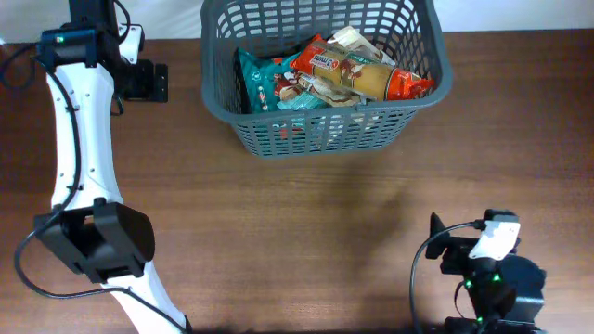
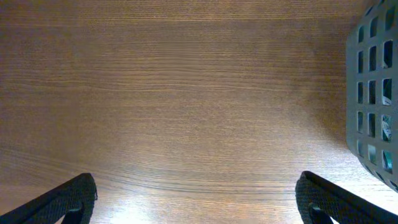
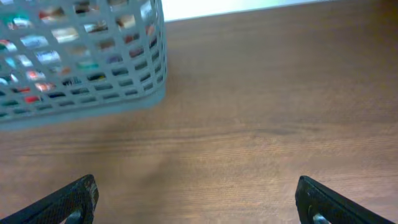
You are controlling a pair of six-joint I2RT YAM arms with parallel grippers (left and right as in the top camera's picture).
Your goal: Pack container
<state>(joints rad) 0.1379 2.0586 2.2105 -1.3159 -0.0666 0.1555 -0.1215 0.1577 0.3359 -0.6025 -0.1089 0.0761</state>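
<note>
Brown wooden table lies under everything. Nearest, at the front right, the right pincer sits over bare wood. Its two black fingers are wide apart with nothing between them. On the left side, the white left arm reaches far up the table. The left pincer is spread wide too and holds nothing. At the back, in the middle, stands the big dark grey plastic basket with holes in its walls, near the left pincer. It sits upright on the table. Snack packets lie inside: an orange and red packet on top, and a blue-green packet at the left.
</note>
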